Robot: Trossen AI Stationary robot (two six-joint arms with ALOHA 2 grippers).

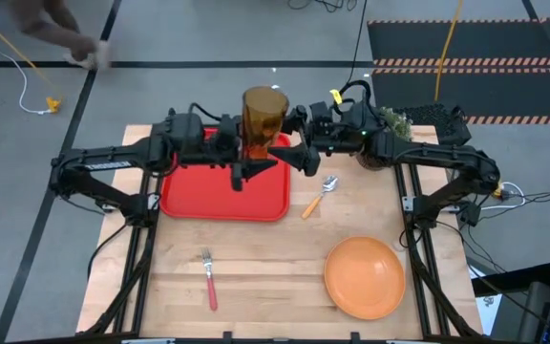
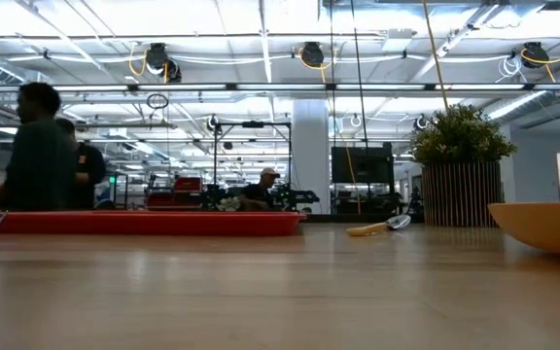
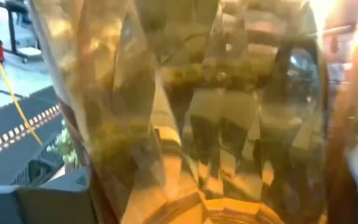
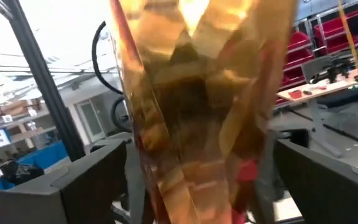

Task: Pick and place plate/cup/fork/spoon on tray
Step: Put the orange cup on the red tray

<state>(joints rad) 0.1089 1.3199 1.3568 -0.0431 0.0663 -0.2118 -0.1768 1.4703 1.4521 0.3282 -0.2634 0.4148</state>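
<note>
**One cup aloft between both grippers**

You have one cup [image 1: 264, 122] raised above the tray's [image 1: 189, 196] far edge, with the left gripper [image 1: 240, 153] and right gripper [image 1: 299, 153] meeting at it. The left fingers clamp it. Below the fingers on the tabletop [image 1: 265, 268] lie one spoon [image 1: 319, 195], one fork [image 1: 209, 277] and one plate [image 1: 365, 276].

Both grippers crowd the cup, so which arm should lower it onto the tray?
Left, probably: the left gripper hangs over the tray by the cup; the right gripper sits at its edge.
</note>
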